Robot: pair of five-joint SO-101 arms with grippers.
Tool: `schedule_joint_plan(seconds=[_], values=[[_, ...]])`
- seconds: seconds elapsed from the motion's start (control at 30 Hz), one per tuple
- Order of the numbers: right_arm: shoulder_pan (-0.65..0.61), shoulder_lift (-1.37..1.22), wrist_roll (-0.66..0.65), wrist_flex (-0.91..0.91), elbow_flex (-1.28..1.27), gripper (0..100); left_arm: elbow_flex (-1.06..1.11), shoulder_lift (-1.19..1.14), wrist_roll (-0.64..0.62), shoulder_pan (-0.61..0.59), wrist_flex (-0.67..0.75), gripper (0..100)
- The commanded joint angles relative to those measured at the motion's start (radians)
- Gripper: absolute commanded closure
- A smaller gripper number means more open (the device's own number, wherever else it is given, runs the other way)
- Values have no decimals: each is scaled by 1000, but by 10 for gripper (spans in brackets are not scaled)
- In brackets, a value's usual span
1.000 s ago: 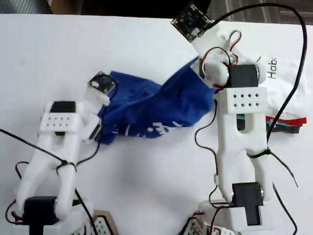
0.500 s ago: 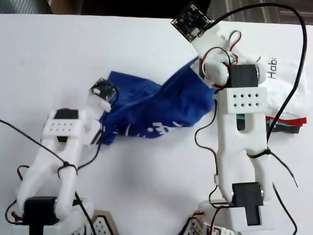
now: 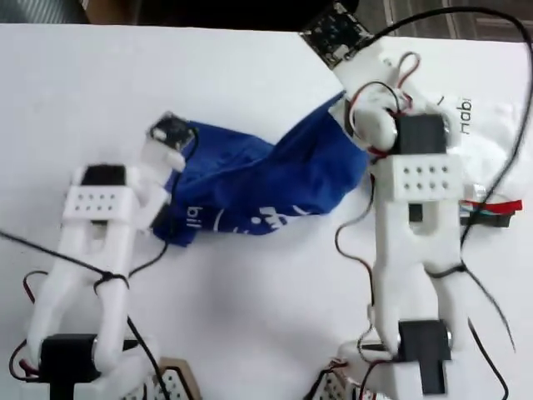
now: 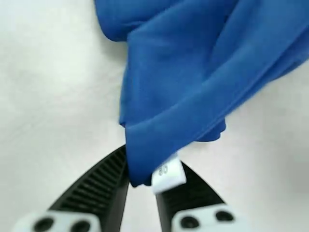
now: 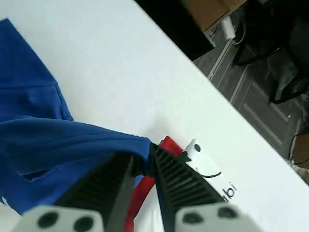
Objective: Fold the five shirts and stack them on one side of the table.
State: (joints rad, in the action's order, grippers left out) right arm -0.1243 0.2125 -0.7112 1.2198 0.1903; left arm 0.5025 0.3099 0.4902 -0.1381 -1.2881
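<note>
- Blue shirt (image 3: 266, 187) lies bunched across the middle of the white tabletop (image 3: 250, 308). It is strung between the two arms, with one end lifted toward the far right.
- Left pincer (image 4: 142, 170) is clamped on a hem edge of the shirt, right beside the white size label (image 4: 168, 173).
- Right pincer (image 5: 144, 162) is closed tight on a thin fold at the shirt's other end.
- Slipping looks like the main risk. Each grip holds only a narrow bit of cloth, so pulling the ends apart to spread the shirt could free an edge and drop it in a heap.
- A second risk sits at the right edge, where the right arm stands just beside a white shirt (image 3: 491, 125) and a strip of red cloth (image 3: 500, 206). A sideways sweep there could drag or rumple them.
- The twist in the fabric may also carry into the fold if it is laid down without being flattened.
- The tabletop is plain, white and smooth, and probably lets cloth slide easily.
- Beyond its far edge are a grey floor (image 5: 251, 72), dark furniture (image 5: 270, 43) and a wooden panel (image 5: 212, 9).
</note>
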Motion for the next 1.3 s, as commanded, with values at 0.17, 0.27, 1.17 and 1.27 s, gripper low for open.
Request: schedule_joint_plan(seconds=[0.17,0.27,1.17,1.27], values=[[10,295,11,-16,-20,978,-587,44,78,-11,-494,976],[19,343,11,-48,-23,978,-656,60,118,-91,-497,976],[120,260,38,-225,-20,978,-449,-112,278,-138,-359,871],[136,263,38,-222,-18,978,-449,-170,273,-138,-356,880]])
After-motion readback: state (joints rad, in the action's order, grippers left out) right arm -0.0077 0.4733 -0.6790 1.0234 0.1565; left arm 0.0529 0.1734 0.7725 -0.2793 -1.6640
